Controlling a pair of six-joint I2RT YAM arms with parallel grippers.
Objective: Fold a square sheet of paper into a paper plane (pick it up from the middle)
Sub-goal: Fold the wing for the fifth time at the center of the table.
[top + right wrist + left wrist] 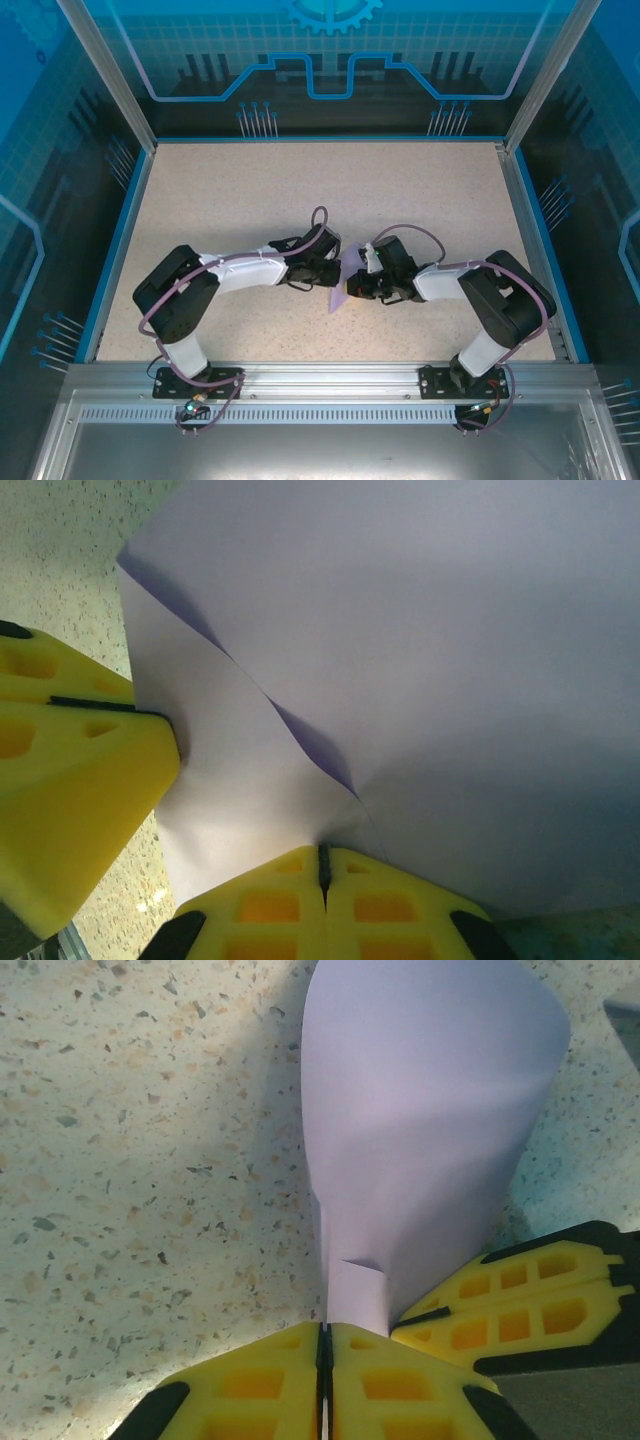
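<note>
The square sheet of paper (338, 293), pale lilac, hangs between the two grippers just above the middle of the table. It is bent loosely over itself with one flap overlapping, not in the form of a paper plane. My left gripper (324, 1330) is shut on the sheet's (420, 1140) lower edge. My right gripper (323, 852) is shut on the paper (430, 650) where a crease runs into its jaws. From above, the left gripper (331, 268) and right gripper (352, 286) nearly touch. The right gripper's yellow fingers (520, 1300) sit close beside the left's.
The speckled beige table (220, 200) is bounded by a blue rim and an aluminium frame (320, 375) at the near edge. Both arm bases stand on that frame. The left gripper's yellow finger (70, 780) presses against the sheet in the right wrist view.
</note>
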